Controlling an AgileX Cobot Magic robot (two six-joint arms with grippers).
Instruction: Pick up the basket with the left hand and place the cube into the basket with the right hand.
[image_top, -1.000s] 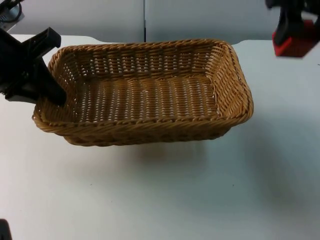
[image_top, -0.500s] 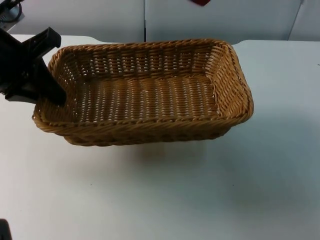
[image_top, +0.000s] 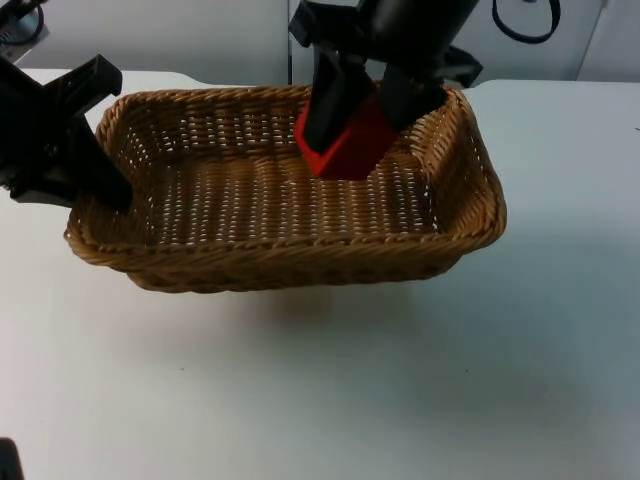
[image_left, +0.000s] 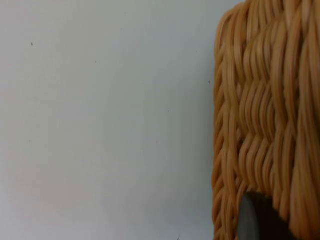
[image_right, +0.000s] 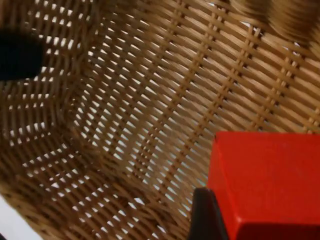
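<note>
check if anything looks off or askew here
Nothing stands out. The left gripper holds the basket by its end rim, lifted level above the table. The right gripper holds the red cube over the basket's inside.

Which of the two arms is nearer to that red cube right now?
The right. Its end effector grips the red cube above the basket. The left end effector clamps the basket's far end, well away from the cube.
</note>
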